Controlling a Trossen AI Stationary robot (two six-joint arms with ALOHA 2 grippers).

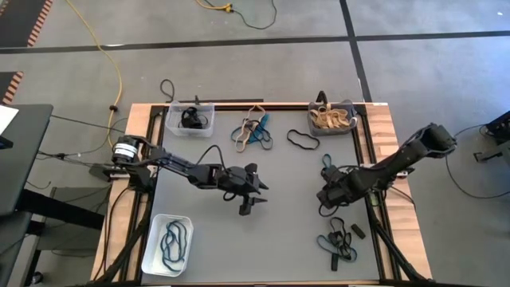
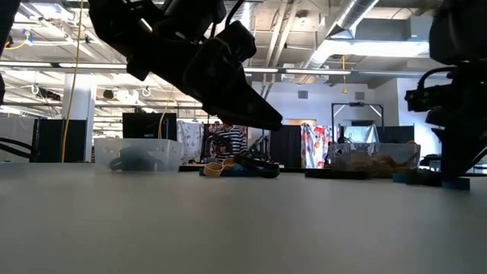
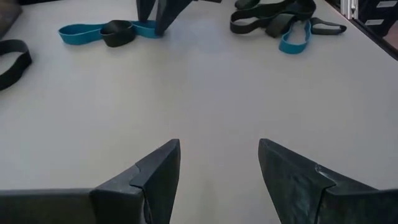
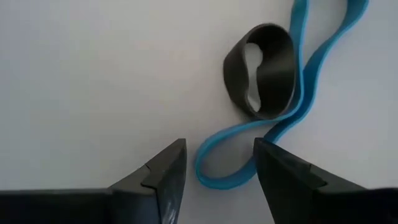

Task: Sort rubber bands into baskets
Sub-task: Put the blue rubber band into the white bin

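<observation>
My right gripper (image 4: 219, 177) is open and points down at the table right of centre (image 1: 323, 199). Its fingers stand on either side of the looped end of a teal-blue rubber band (image 4: 214, 180), not touching it. A black band (image 4: 261, 71) lies on that teal band. My left gripper (image 1: 256, 191) is open and empty over the table's middle (image 3: 219, 180). The clear basket (image 1: 190, 118) holds black bands, the dark grey basket (image 1: 331, 118) tan bands, and the white basket (image 1: 167, 243) teal bands.
Loose bands lie in a pile (image 1: 253, 131) between the far baskets, and a single black band (image 1: 303, 141) lies beside it. Another pile (image 1: 339, 239) lies at the near right. A yellow cable (image 1: 111, 56) runs over the floor beyond the table.
</observation>
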